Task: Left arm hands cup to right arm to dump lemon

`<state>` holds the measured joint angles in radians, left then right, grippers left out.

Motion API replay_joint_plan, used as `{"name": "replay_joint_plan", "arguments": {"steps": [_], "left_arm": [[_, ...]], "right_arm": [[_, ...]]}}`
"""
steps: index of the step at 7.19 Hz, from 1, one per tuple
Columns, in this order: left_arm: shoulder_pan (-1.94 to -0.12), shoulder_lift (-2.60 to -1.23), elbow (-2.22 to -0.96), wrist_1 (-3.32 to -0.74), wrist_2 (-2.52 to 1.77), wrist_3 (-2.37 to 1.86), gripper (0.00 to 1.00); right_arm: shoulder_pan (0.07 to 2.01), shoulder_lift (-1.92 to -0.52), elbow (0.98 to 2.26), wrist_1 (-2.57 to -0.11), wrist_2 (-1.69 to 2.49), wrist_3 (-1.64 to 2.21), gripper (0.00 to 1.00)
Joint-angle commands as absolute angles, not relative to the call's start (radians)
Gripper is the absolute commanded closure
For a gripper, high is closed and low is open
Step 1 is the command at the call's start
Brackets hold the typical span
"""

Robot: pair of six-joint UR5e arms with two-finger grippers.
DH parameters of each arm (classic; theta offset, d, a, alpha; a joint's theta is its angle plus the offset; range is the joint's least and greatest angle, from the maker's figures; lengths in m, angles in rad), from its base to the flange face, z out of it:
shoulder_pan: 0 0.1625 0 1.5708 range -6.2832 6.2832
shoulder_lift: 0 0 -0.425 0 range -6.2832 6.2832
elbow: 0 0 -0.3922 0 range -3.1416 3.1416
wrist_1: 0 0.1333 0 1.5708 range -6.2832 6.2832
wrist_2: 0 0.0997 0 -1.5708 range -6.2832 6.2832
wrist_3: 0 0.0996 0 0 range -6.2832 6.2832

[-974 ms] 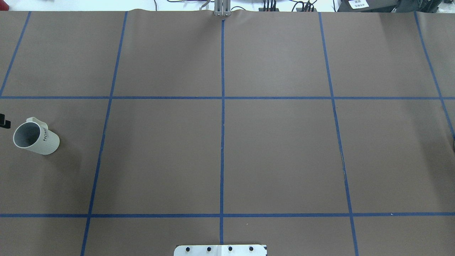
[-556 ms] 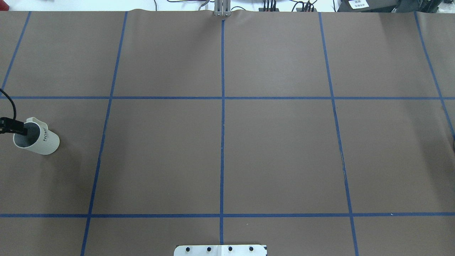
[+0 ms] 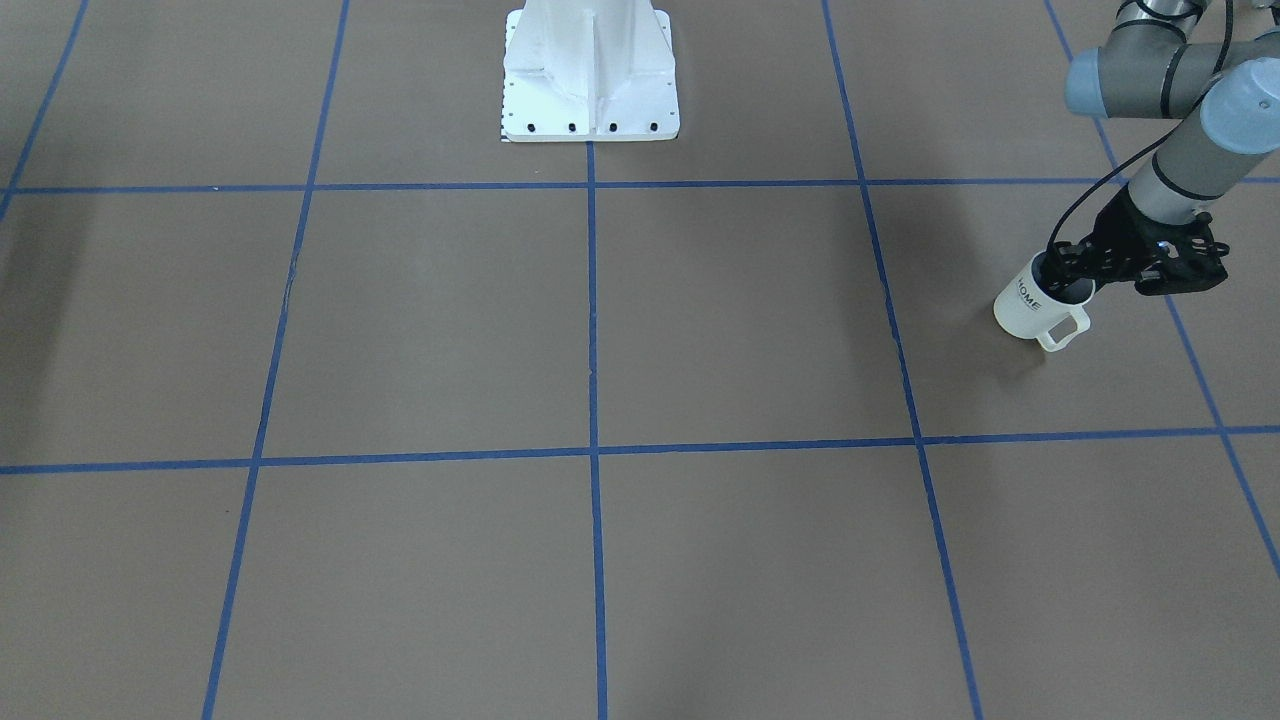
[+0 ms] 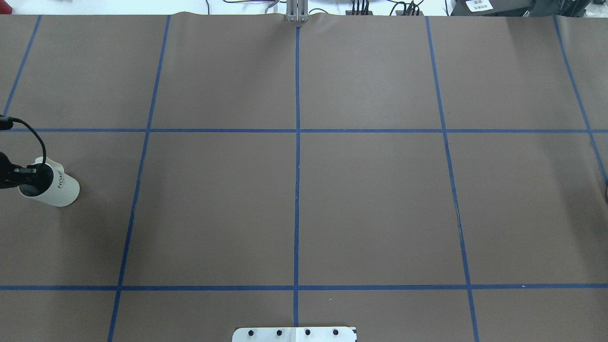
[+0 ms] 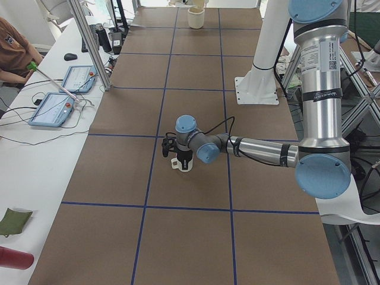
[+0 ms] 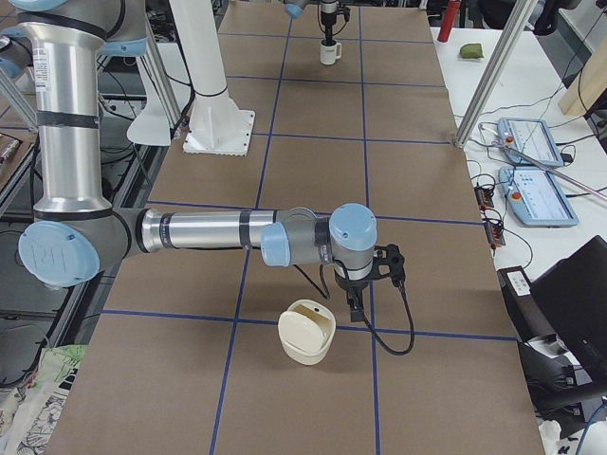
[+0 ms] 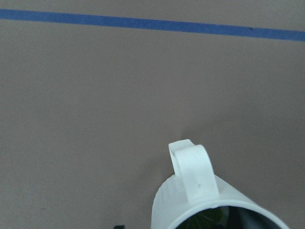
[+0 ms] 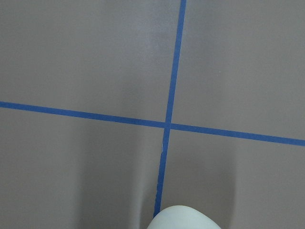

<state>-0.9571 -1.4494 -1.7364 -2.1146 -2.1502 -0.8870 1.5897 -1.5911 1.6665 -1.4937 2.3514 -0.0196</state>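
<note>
1. Cup [image 4: 64, 191] stands upright near the left end of the table [image 4: 304, 204], well apart from centre. Lemon [image 7: 208, 220] lies inside.
2. Long axis vertical, mouth up. Handle [image 7: 193, 168] points away from the robot, HOME lettering toward table centre.
3. Left gripper [image 4: 29, 174] sits at the rim, partly over the mouth. Still closing, not yet clamped.
4. Judgement: pinch the wall firmly, lift level so nothing spills, leave the handle side free for the receiver.
5. Right gripper [image 6: 357, 311] hangs beside a cream bin [image 6: 305, 334]. Cannot tell its state.
</note>
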Motion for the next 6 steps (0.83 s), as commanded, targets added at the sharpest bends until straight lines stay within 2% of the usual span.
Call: {"name": "replay_joint_plan", "arguments": {"steps": [1,4,6], "left_arm": [[-0.965,-1.448,-1.746,-2.111,-2.158,-0.885,0.75],[-0.983,-1.448,-1.750,-2.109,-2.178,-0.885,0.63],[-1.008,-1.448,-1.755,-2.108,-2.178,-0.885,0.64]], "right_arm": [[1.589,-1.589,1.674,-1.491,2.344,-0.021,0.00],[1.589,-1.589,1.674,-1.491,2.344,-0.021,0.00],[1.589,-1.589,1.674,-1.491,2.344,-0.020,0.00]]}}
